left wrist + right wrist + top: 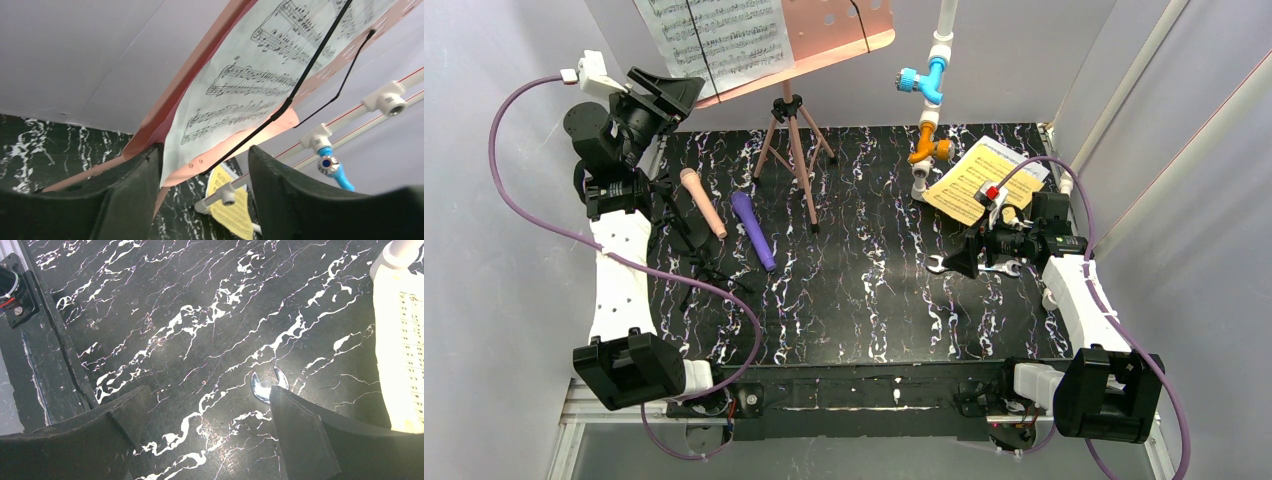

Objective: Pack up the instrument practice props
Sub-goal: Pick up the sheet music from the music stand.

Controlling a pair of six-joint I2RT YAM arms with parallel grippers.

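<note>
We see the left jaws raised at the lower left corner of the salmon-pink music rest [260,135]. They stand apart. The corner of the white music sheet [240,85] hangs in the gap, just beside one finger [125,200], and we cannot tell whether it touches. They are not clamped on the sheet. One thin black wire retainer crosses the sheet beyond the fingertips. The rest stands on its tripod legs [794,150], below and to the right of the left jaws.

On the tabletop [864,300], well below the left jaws, lie the peach microphone [704,203] and the purple microphone [754,230], side by side and apart. The black mic holders [689,255] lie near them, hard to make out against the dark surface.

The right jaws are spread wide and hold nothing, low over the tabletop. The head of the silver wrench [267,385] shows just beside the inner edge of one finger. The yellow music sheet [984,180] lies flat behind the right jaws, toward the far wall, next to the foot of the white pipe with blue and orange valves [929,100].
</note>
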